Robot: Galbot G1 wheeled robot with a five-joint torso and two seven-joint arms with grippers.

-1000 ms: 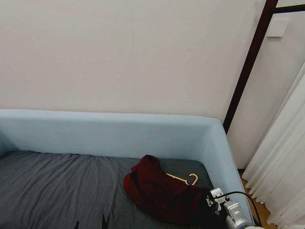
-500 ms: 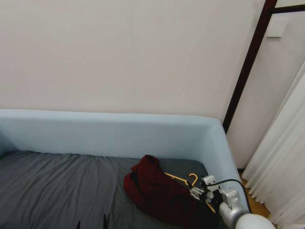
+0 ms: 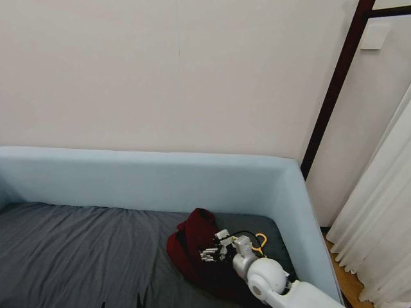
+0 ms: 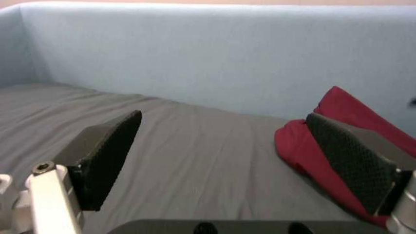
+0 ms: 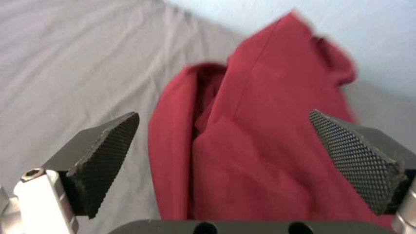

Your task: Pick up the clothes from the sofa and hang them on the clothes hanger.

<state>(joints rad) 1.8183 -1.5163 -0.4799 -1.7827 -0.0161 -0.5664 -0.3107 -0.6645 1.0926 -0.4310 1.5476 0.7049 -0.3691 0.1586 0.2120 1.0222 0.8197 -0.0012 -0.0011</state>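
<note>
Over red garment point(image 5: 260, 146): right gripper point(image 5: 222, 117) (agape)

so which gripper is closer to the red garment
Right. The right gripper is open right over the red garment, which lies between its fingers in the right wrist view. The left gripper, also open, is over the bare grey sofa seat, off to the garment's left.

The right arm point(image 3: 268, 280) stretched from the near right corner toward the far left. Its right gripper point(image 3: 205, 255) was tipped slightly downward with the jaws spread wide. The left gripper point(image 4: 222, 116) sat low at the near edge, left of centre, its jaws equally wide apart.
</note>
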